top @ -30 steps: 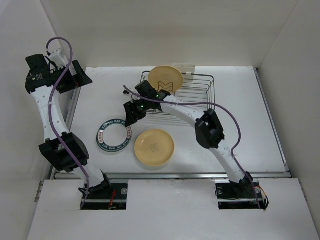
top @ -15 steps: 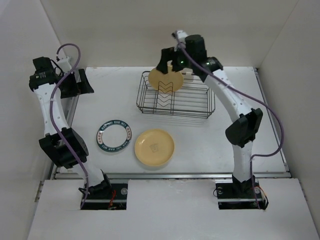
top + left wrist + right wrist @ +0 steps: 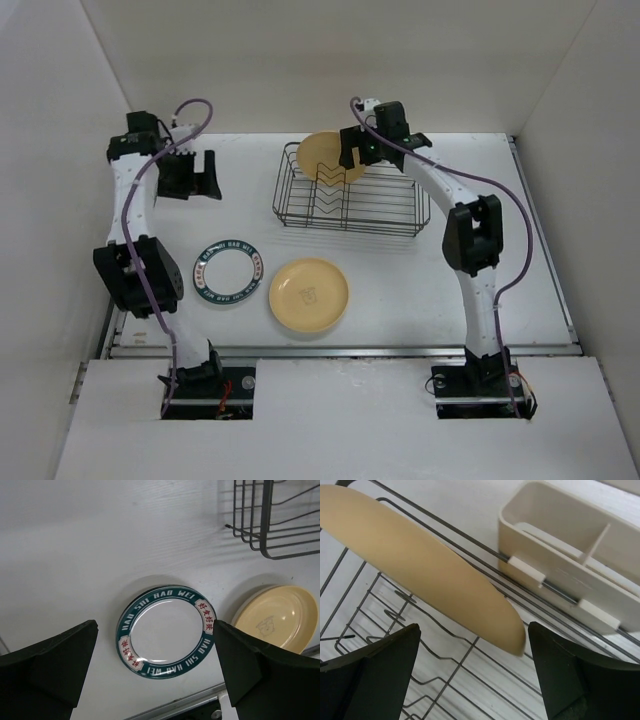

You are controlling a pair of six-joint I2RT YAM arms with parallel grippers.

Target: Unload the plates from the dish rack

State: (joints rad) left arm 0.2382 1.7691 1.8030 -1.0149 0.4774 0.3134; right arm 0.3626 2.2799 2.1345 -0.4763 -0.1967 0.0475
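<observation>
Green-rimmed plate [image 3: 165,630] reads HAO SHI HAO WEI | left pincer [image 3: 157,677] spread | right pincer [image 3: 472,675] spread above racked plate [image 3: 430,575]

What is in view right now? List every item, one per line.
dish rack: one, dark wire, far middle of the table.
yellow-orange plate: one, standing upright in the rack's left end.
green-rimmed plate: one, white centre, flat on the table, near left.
cream-yellow plate: one, flat on the table, just right of the green-rimmed one.
caddy: one, white, hung on the rack's far side.
table: one, white.
left hand: one, black, open, above the table's far left.
right hand: one, black, open, over the upright plate's rim.
</observation>
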